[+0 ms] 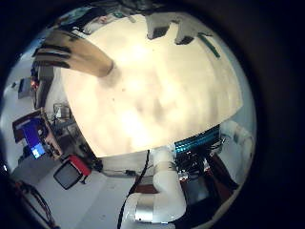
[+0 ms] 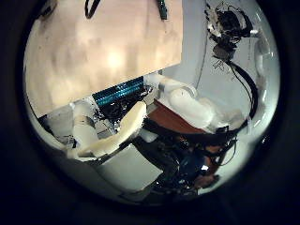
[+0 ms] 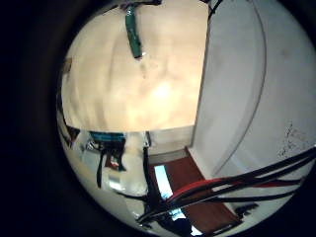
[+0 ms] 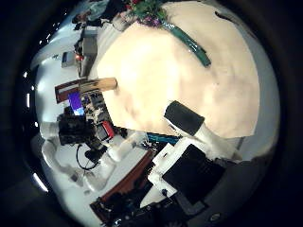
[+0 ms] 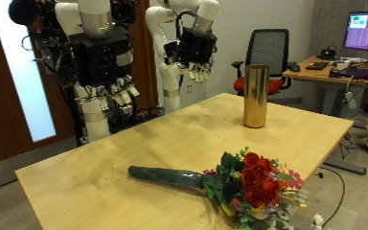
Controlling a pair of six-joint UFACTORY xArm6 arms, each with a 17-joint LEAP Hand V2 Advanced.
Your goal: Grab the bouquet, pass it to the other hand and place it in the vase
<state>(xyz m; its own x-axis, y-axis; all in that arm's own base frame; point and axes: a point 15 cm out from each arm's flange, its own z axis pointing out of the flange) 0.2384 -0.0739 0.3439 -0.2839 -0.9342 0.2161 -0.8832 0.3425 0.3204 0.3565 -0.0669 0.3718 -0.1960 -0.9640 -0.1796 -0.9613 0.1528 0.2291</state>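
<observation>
Bouquet [image 5: 229, 181] flat on table [image 5: 121, 153]; left hand [image 5: 107, 98], right hand [image 5: 192, 50] raised, fingers relaxed, empty.

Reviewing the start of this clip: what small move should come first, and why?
Probably lower one hand toward the bouquet, aiming at its dark wrapped stem end. Both the left hand and right hand hang open above the table, holding nothing; the vase stands empty.

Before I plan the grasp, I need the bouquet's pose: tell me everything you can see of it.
The bouquet lies flat on the light wooden table, near its front edge. Red and pink blooms with green leaves fan out at one end; the stems are wrapped in a dark green sleeve that tapers toward the table's middle. Nothing touches it but the table. The gold vase stands apart, farther back, and neither robot hand is near it.
</observation>
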